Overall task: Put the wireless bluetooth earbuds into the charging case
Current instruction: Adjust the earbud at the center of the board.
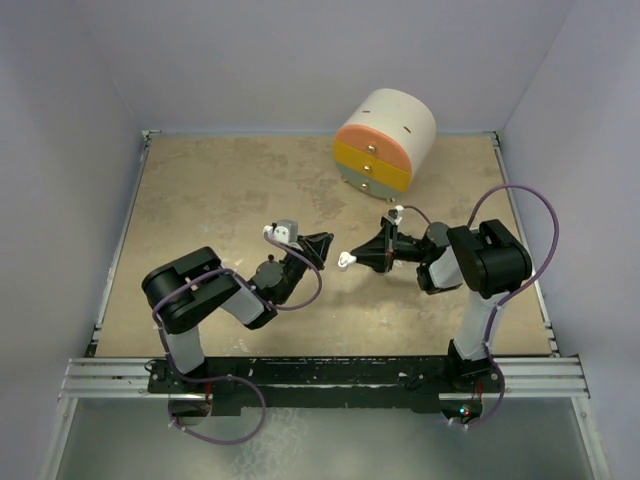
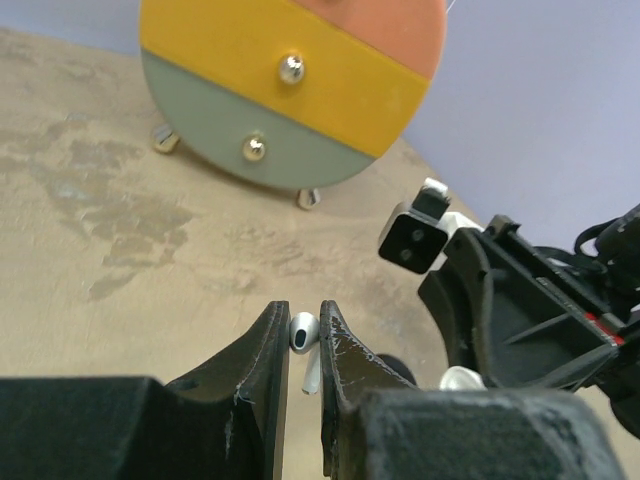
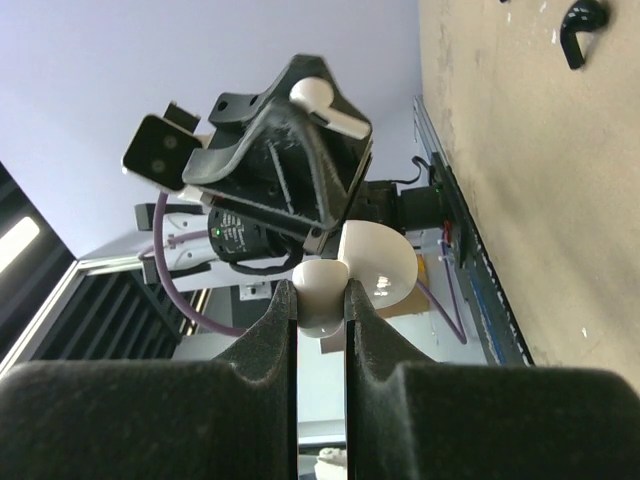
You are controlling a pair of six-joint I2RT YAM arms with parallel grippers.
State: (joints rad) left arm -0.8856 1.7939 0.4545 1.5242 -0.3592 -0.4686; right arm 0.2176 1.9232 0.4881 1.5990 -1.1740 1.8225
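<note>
Left wrist: left claw pinches earbud; right claw grips charging case.

Diffuse, even overhead light; soft shadows are cast on the desk. Top view is sharp. In wrist views the fingers of left pincer and right pincer are softened, blacks crushed. Glare is seen on drawer knobs.
</note>
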